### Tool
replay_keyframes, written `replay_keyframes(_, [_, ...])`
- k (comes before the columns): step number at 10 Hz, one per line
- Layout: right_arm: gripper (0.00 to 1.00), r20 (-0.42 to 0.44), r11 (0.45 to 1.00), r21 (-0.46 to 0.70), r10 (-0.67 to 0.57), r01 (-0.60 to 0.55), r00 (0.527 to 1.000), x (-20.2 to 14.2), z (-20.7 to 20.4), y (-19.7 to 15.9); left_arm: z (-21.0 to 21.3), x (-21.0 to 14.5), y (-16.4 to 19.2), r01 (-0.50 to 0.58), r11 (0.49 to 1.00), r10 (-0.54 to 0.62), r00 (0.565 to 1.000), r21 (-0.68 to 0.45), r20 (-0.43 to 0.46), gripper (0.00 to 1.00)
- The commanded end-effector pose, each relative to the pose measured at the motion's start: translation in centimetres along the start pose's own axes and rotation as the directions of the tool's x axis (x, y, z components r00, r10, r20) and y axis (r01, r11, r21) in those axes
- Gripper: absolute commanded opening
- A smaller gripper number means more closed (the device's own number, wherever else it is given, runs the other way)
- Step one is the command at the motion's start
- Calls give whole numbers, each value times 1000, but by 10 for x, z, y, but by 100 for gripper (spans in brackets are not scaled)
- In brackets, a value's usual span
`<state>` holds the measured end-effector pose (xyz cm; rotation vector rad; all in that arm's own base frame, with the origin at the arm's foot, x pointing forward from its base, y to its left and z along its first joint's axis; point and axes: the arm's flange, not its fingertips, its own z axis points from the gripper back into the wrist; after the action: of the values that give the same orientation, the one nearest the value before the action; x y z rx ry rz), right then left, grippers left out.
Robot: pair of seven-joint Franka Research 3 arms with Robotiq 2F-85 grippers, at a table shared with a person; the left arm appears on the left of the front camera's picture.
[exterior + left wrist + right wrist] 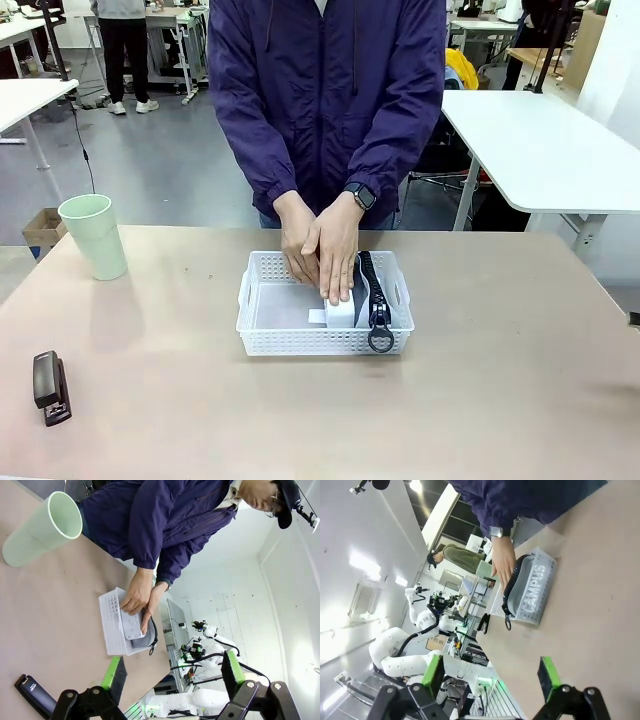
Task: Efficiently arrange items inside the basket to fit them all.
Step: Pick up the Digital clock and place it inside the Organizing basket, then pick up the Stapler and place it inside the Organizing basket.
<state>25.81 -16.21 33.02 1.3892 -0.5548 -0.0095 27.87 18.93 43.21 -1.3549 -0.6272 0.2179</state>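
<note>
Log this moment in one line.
basket: box, pouch in | hands on box | cup, stapler outside | left gripper, right gripper: jaws open

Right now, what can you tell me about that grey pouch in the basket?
The pouch looks like soft grey fabric with a black zipper along its top and a ring pull hanging at the near end. It stands on edge, zipper up, along the right side of the white basket, squeezed against a white box. A person's hand rests against it.
</note>
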Motion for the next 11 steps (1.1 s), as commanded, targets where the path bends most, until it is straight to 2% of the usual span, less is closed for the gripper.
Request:
replay_keyframes(1, [100,9,999,16,37,-37,999,10,-6,17,0,-1,-1,20,1000,-20,1000,-16,2,100])
replay_keyframes(11, [100,9,999,16,37,-37,999,10,-6,17,0,-1,-1,20,1000,-20,1000,-16,2,100])
